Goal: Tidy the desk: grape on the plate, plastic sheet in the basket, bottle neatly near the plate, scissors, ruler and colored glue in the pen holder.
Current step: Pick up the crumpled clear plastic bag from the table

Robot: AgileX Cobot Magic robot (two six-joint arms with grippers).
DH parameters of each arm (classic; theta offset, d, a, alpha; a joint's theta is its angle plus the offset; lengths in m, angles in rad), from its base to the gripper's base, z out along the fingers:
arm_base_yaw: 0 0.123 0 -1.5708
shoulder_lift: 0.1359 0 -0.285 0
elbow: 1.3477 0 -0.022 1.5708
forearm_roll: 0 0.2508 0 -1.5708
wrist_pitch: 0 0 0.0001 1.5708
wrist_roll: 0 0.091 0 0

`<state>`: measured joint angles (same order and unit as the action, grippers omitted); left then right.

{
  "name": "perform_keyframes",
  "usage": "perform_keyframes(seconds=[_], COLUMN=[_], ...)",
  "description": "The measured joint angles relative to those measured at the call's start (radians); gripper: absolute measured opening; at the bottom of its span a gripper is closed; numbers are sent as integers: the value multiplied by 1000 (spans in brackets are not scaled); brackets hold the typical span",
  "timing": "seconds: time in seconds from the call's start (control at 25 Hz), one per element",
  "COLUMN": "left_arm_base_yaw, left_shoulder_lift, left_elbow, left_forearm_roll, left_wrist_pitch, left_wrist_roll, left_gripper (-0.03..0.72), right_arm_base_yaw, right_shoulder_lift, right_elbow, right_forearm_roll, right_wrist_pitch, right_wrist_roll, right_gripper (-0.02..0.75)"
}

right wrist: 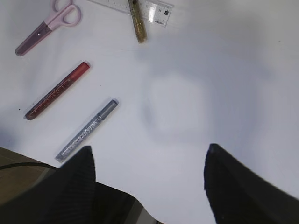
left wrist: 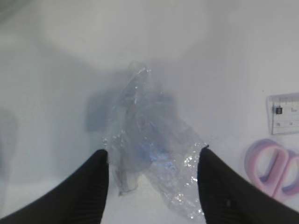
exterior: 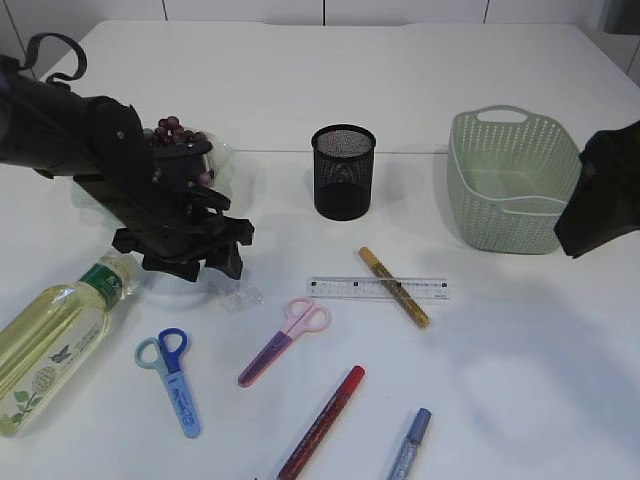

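the surface is white and carries all items. the left arm reaches in from the left side; its left end effector is spread wide, with one finger on each side of the crumpled plastic sheet, which lies on the surface between them, not clamped. the right end effector is also spread wide and holds nothing, above bare surface near the front edge.

the bottle lies on its side at front left. the basket stands at right rear. the plate, partly hidden by the left arm, sits at left rear with the grape bunch on it. the pen holder stands upright between plate and basket.

the ruler lies flat in front of the pen holder, with the gold glue lying across it. the pink scissors lie just left of the ruler; the blue scissors lie further left, near the bottle. the red glue and silver glue lie at the front, apart from each other.
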<state>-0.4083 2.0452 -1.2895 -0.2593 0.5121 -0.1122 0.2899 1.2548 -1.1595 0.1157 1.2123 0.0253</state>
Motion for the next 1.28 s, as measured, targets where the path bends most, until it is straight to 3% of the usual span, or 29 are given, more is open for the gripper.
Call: perform_keyframes(seconds=[0.32,0.64,0.92,1.12,1.28], left_arm_base_yaw=[0,0,0,0,0], left_shoulder_lift=[21,21,21,21,19], left_elbow=[-2,-2,-2,-2,-2], left_forearm_roll=[0,16,38,43,43], left_wrist_pitch=[-24,-29,-25,-16,-10], left_wrist_roll=[-2,-2,-2,-2,-2], left_gripper=[423,193,130,-1,-6], right_arm_base_yaw=[0,0,0,0,0], right_shoulder_lift=[0,0,0,0,0], right_elbow=[0,0,0,0,0], right_forearm_roll=[0,0,0,0,0], right_wrist_pitch=[0,0,0,0,0], right_wrist_roll=[-4,-5,-7,-25,-35], right_gripper=[563,563,563,563,563])
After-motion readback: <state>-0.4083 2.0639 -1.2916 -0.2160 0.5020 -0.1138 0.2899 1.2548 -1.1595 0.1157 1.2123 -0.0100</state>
